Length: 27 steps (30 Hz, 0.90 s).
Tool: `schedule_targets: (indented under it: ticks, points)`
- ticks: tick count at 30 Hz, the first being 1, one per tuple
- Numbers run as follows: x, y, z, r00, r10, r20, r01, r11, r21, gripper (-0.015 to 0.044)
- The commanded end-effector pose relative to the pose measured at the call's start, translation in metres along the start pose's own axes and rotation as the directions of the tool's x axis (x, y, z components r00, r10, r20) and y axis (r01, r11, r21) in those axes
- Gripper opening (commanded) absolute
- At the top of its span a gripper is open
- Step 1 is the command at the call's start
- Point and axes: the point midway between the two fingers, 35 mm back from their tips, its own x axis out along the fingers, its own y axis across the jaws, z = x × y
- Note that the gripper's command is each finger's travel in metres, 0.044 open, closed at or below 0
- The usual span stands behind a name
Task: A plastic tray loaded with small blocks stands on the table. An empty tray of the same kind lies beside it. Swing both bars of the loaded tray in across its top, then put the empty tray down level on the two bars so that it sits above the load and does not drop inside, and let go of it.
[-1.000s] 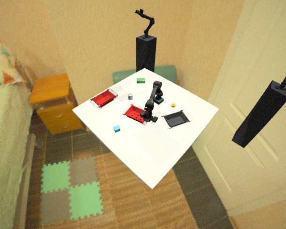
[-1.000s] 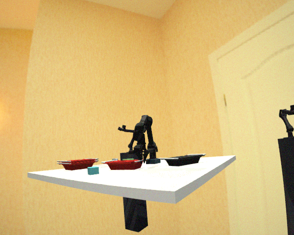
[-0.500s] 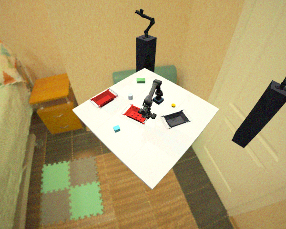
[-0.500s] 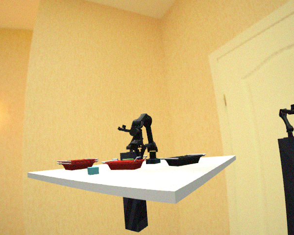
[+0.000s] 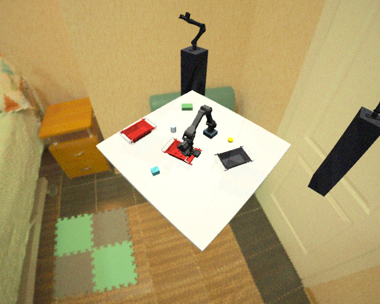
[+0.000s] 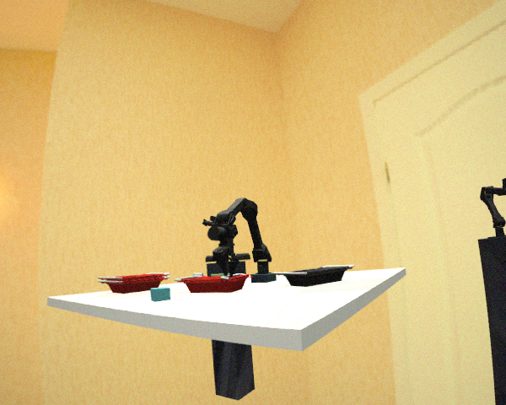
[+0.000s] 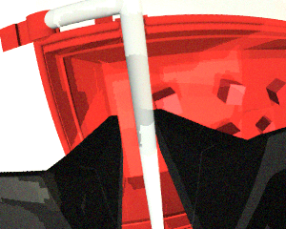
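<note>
Loaded tray (image 5: 173, 149) sits near the middle of the table (image 5: 196, 202), directly under the wrist. In the top view its long axis runs from upper left to lower right. In the wrist view that axis runs left to right, and small blocks (image 7: 271, 92) lie loose on the red floor.

One wire bar (image 7: 138, 76) lies in across the tray's top near its lower right end in the top view, spanning the short width. At the far rim in the wrist view it bends left toward a tab at the corner. I cannot place the second bar with confidence; the top view shows a thin white line just outside the upper-left end.

Gripper (image 7: 137, 121) points down over the tray, its fingers set narrowly apart and straddling the bar. They are not clamped on it; the hand holds nothing. From the side view, the gripper (image 6: 224, 266) is low, at about rim height.

Room to move:
- Empty red tray (image 5: 137, 130) lies up and left, well apart, its long axis roughly at right angles to the loaded one.
- Black tray (image 5: 233, 158) lies to the right, with open table between.
- Teal block (image 5: 154, 170) sits near the loaded tray's lower left side, not touching.
- Grey cylinder (image 5: 173, 128) stands just beyond its upper end.
- Yellow disc (image 5: 230, 139) and green block (image 5: 187, 106) lie farther off, toward the back edges.
- The near half of the table carries none of these things.
</note>
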Motion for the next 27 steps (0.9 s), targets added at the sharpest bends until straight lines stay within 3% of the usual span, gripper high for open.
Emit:
schedule_targets:
  ticks: [1, 10, 27]
  points:
    - [0.002, 0.001, -0.001, 1.0, 0.006, -0.005, -0.006, 1.0, -0.014, 0.0085]
    - [-0.042, 0.002, 0.001, 1.0, 0.006, -0.005, -0.006, 1.0, -0.014, 0.0085]
    - [-0.037, 0.002, 0.002, 1.0, 0.002, -0.001, -0.002, 1.0, -0.01, 0.0085]
